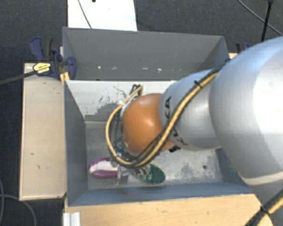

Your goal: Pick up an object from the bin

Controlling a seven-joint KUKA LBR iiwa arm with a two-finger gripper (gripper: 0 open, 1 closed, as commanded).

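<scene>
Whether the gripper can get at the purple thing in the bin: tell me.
Probably yes: the gripper sits right beside the purple thing on the bin floor, nothing between them; the green thing lies opposite.

One grey metal bin (77,140) is in view, with two loose things countable on its floor. There is one purple-and-white thing (100,168) and one dark green thing (156,175); the arm hides the rest of the floor.
</scene>
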